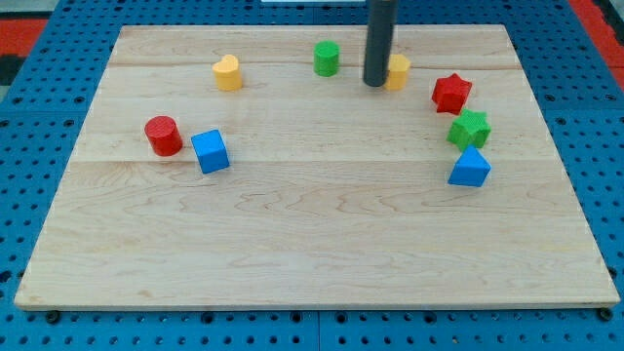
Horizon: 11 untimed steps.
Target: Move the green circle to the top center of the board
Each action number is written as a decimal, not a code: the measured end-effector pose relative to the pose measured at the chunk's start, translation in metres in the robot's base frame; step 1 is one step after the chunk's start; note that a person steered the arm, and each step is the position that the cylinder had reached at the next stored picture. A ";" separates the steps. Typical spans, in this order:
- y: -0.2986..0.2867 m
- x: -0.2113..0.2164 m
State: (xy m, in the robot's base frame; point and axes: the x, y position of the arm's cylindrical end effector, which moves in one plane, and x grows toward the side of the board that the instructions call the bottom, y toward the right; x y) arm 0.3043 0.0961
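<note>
Up top, my tip (376, 84) between green circle (327, 58) and yellow block (398, 71), nothing grasped, no writing.

Board (312, 224): pale wood, showing grain and plank seams, looking smooth and matt. Green circle (327, 58) and red cylinder (164, 136): appearing as smooth plastic. Rod (379, 39): looking dark, matt.

a lab-style robot test bench; pale wooden board (322, 244) on a blue perforated mounting surface (39, 107)
</note>
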 end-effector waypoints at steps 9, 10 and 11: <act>-0.115 -0.096; -0.064 -0.104; -0.030 -0.104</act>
